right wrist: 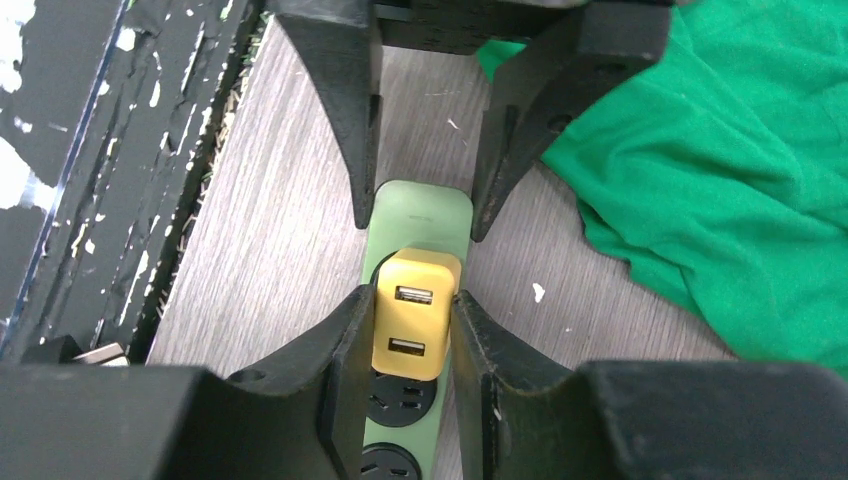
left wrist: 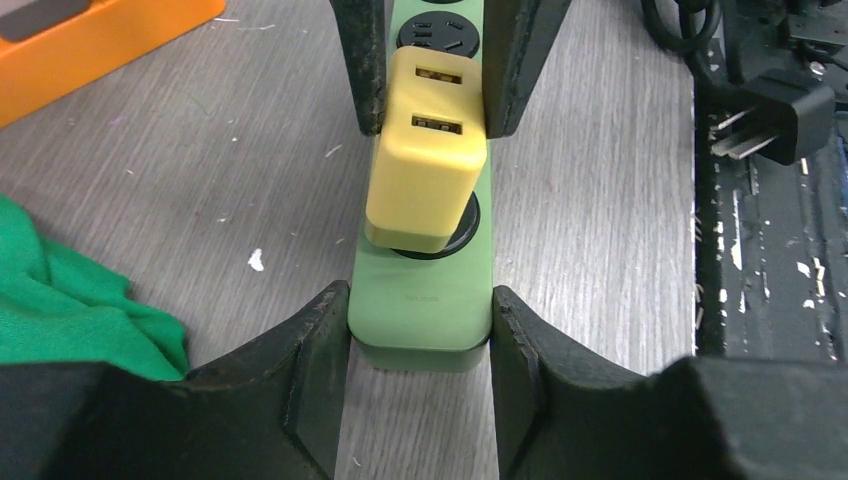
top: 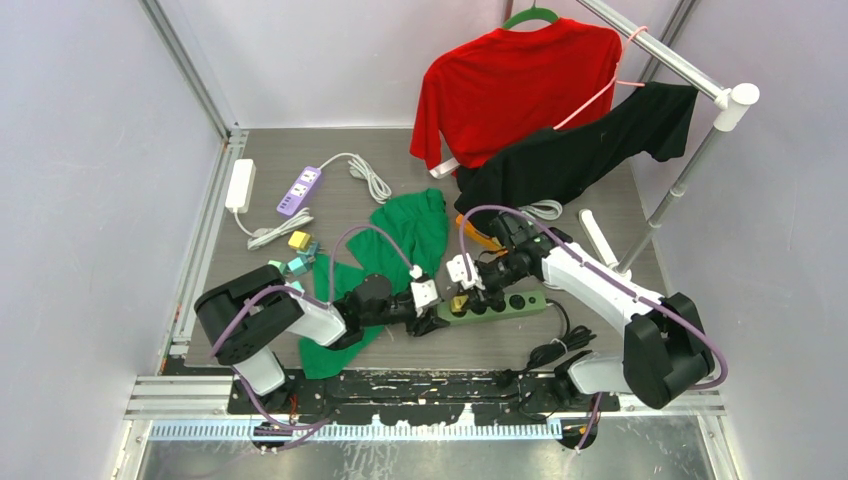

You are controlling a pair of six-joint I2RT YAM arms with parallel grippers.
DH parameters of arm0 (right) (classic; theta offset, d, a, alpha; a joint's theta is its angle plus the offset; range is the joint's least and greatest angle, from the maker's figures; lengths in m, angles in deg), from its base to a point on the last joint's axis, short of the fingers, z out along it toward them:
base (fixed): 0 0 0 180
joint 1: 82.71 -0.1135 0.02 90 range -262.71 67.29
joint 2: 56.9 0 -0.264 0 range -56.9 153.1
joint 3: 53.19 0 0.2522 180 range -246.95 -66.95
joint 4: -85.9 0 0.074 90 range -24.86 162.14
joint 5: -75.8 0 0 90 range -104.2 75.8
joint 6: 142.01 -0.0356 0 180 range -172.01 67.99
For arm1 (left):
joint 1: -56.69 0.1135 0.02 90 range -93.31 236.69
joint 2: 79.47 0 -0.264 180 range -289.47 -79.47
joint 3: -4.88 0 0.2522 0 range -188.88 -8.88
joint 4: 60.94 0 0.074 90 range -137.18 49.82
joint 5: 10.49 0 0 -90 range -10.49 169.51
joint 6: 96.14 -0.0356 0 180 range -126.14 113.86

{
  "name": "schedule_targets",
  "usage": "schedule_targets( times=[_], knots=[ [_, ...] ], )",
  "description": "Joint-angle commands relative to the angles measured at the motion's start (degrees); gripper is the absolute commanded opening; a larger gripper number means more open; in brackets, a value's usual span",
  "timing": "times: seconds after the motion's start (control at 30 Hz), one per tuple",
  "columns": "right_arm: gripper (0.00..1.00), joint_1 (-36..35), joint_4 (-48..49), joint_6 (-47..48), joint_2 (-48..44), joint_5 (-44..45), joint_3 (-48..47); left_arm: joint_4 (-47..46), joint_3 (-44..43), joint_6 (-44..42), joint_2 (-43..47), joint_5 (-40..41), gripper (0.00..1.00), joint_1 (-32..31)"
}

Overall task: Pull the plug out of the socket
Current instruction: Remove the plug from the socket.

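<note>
R gripper [right wrist: 412,305] is clamped on the yellow plug [right wrist: 410,330] by its flat sides, which I reckon is the right hold. L gripper [left wrist: 420,305] pinches the green strip [left wrist: 420,335] at its end. Plug sits in the end socket [left wrist: 460,228]. Prob light, rigid, slick plastic, seated tight. Count: 1 plug, 1 green strip.

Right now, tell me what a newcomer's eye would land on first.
The boxy yellow plastic USB plug, front and centre, pinched by the right gripper. It stands on a green plastic power strip whose end the left gripper clamps. At the back right hangs a red T-shirt.
</note>
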Motion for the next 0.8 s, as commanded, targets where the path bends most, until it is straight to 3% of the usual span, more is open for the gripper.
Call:
schedule_targets(
  times=[0.0,0.37,0.53,0.77],
  knots=[
    [0.01,-2.6,-11.5,7.1,-1.8,-9.2,-2.1,10.7,1.8,2.0,-1.5,4.1,0.00,2.9],
    [0.01,-4.0,4.9,-9.6,0.3,5.1,-0.4,11.9,1.6,2.2,-2.0,5.6,0.00,2.9],
    [0.01,-0.9,5.4,-13.8,-0.2,2.3,-1.5,11.8,2.2,1.5,-1.6,5.5,0.00,2.9],
    [0.24,-1.4,0.9,-8.1,4.4,0.5,-1.4,11.7,1.3,0.8,-1.8,4.9,0.00,2.0]
  ],
)
